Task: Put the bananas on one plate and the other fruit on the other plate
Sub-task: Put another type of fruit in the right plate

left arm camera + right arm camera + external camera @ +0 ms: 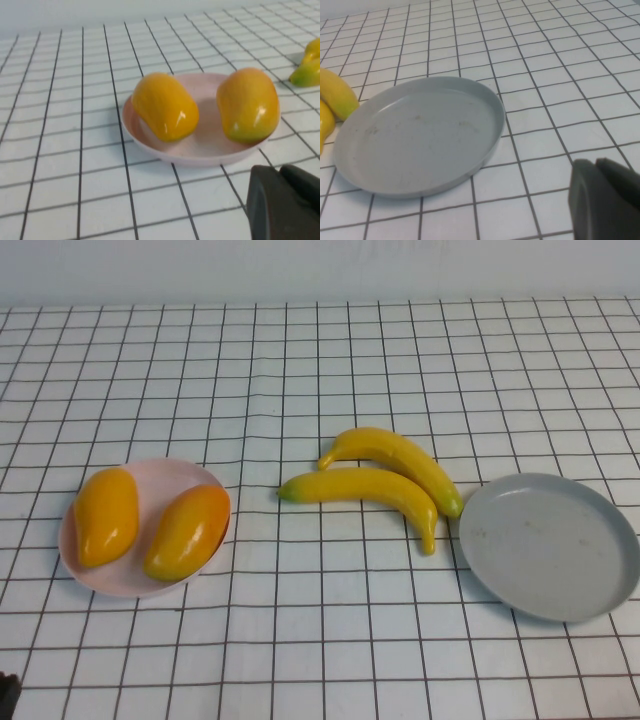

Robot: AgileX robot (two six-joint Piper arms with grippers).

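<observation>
**Mangoes on the pink plate, bananas on the cloth**

Two orange-yellow mangoes (105, 515) (188, 532) lie side by side on the pink plate (175, 475) at the left of the table. Two yellow bananas (365, 490) (398, 462) lie on the checked tablecloth (320, 360) in the middle, touching each other. The tip of one banana is just beside the grey plate (550, 545) on the right.

The left gripper (282, 200) is near the pink plate, its fingers closed with nothing in them. The right gripper (605, 197) is near the grey plate, closed too and holding nothing.
</observation>
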